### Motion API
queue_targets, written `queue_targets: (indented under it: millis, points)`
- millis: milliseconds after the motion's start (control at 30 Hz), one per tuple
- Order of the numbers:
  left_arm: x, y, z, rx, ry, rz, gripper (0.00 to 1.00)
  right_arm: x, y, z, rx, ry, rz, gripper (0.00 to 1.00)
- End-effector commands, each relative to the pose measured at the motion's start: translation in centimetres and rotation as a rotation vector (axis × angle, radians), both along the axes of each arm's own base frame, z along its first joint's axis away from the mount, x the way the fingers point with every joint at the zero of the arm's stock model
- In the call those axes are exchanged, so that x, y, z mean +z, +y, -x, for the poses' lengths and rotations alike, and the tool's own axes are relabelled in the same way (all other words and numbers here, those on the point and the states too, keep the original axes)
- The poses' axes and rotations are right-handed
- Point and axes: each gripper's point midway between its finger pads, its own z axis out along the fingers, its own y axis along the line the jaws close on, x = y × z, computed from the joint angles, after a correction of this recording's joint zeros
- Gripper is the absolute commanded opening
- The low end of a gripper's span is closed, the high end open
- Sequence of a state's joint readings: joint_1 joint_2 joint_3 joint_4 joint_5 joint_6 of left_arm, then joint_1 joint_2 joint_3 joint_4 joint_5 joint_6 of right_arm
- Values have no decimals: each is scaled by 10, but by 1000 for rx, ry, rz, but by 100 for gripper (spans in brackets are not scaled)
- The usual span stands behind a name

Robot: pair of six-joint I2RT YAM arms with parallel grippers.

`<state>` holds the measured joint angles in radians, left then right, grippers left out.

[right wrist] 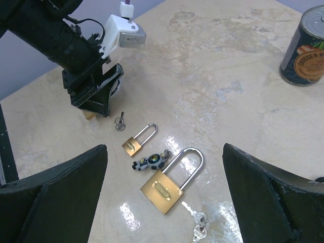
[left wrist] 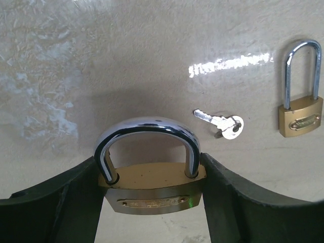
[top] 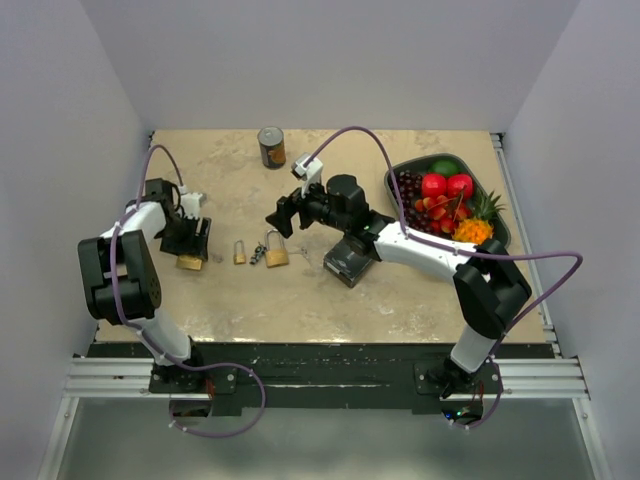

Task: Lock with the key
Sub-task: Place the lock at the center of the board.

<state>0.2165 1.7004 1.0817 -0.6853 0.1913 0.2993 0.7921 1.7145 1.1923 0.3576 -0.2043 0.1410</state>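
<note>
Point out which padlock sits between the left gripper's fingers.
The wide brass padlock with the short, thick shackle; the small padlock and the large padlock lie apart, untouched.

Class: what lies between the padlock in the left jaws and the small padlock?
A silver key, touching neither the held padlock nor the small padlock: left wrist view.

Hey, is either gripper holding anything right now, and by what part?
Left gripper grips the padlock by the sides of its brass body. Right gripper holds nothing.
</note>
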Motion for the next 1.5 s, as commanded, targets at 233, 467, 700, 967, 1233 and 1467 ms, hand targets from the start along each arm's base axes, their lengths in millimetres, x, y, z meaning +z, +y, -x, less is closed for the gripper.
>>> queue_targets:
  millis: [233, 467, 700, 967, 1233, 1467]
  points:
    - [-13, 27, -23, 17, -91, -48, 17, 29, -6, -3, -4, -46, -37, 99]
    - [-18, 29, -22, 7, -94, -24, 34, 27, -6, -2, -3, -41, -37, 99]
    - [-19, 22, -15, 4, -85, 5, 52, 27, -5, -2, -3, -42, -36, 99]
    - [-19, 23, -9, 27, -75, -5, 63, 28, -5, -3, -3, -45, -36, 99]
    - [-11, 23, -13, 35, -91, -2, 78, 29, -7, -4, -8, -44, -40, 99]
    - [-1, 24, -18, 42, -114, -6, 83, 34, -8, -5, -13, -52, -47, 99]
